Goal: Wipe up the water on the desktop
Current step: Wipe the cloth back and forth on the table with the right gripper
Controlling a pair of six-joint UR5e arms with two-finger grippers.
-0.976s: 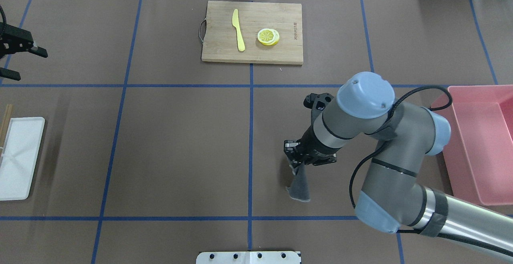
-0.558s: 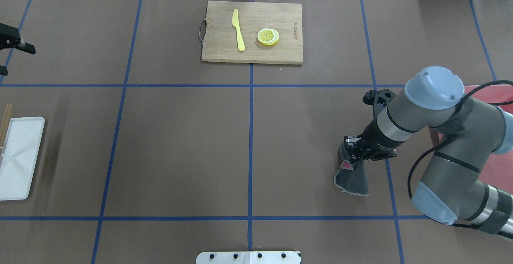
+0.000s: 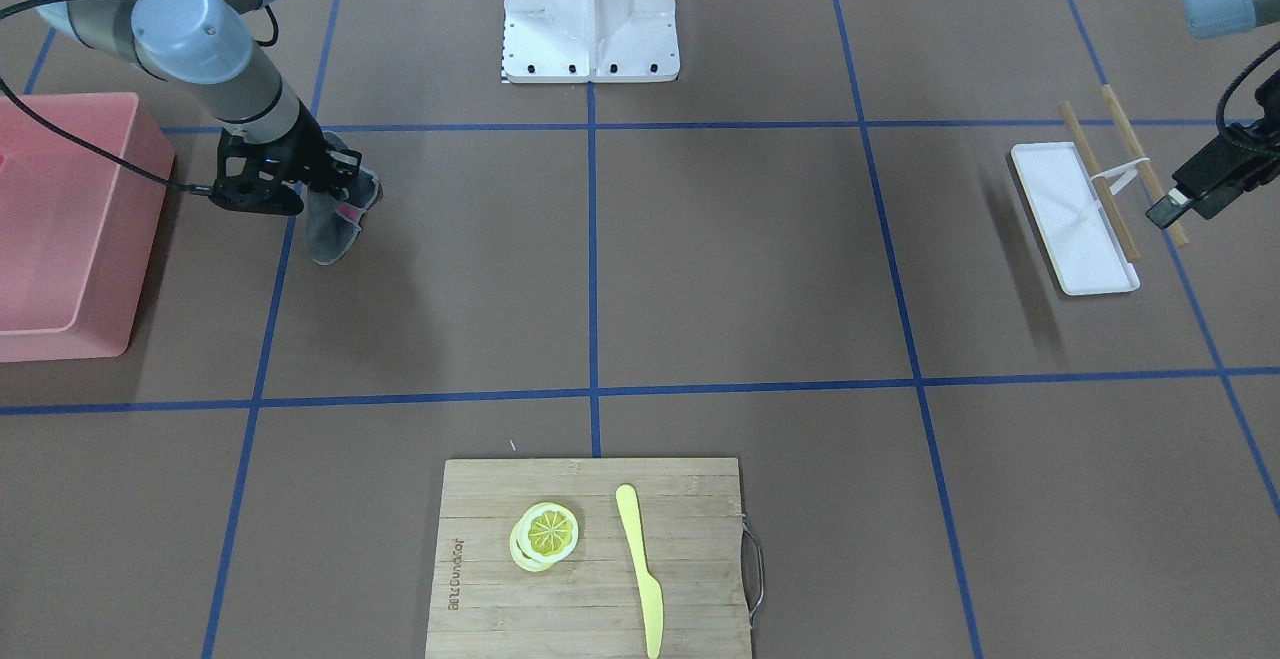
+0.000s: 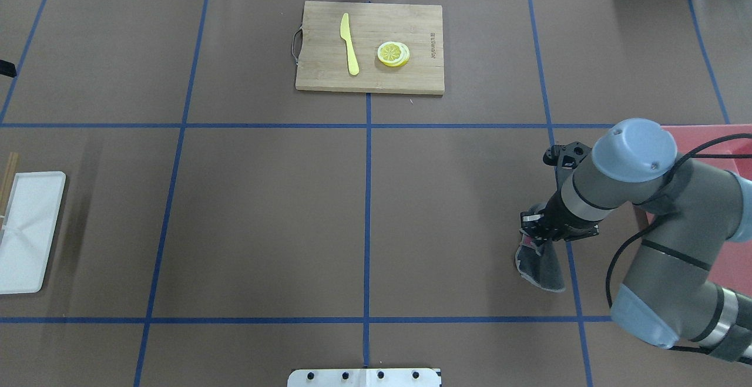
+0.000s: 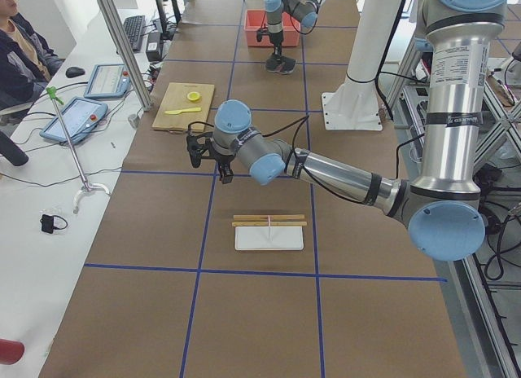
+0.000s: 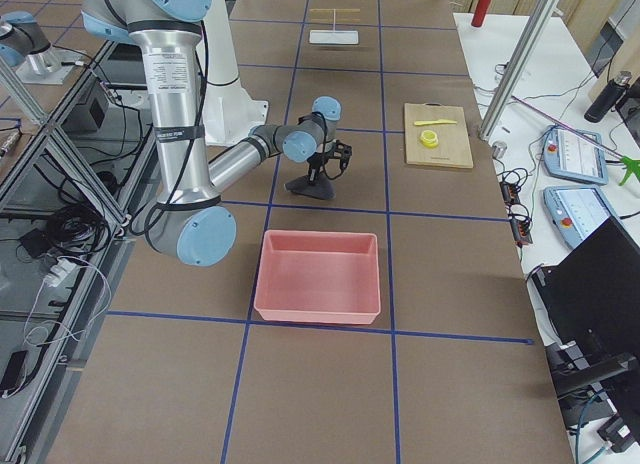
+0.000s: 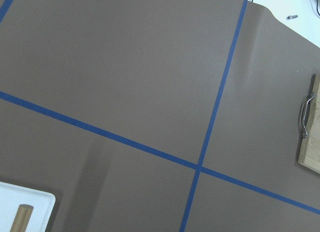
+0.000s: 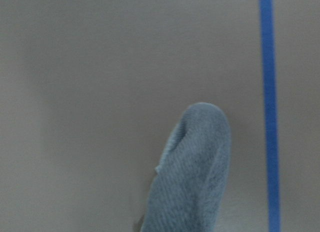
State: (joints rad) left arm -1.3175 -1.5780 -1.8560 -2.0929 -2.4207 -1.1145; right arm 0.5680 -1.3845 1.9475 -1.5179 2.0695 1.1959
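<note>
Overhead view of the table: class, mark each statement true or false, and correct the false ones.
1. The right gripper grips a grey cloth. True.
2. The yellow knife lies in the pink bin. False: it lies on the cutting board, beside the lemon slices.
3. The white tray sits on the robot's right side. False: it sits on the left; the pink bin is on the right.
4. The cutting board has a metal handle. True.
</note>
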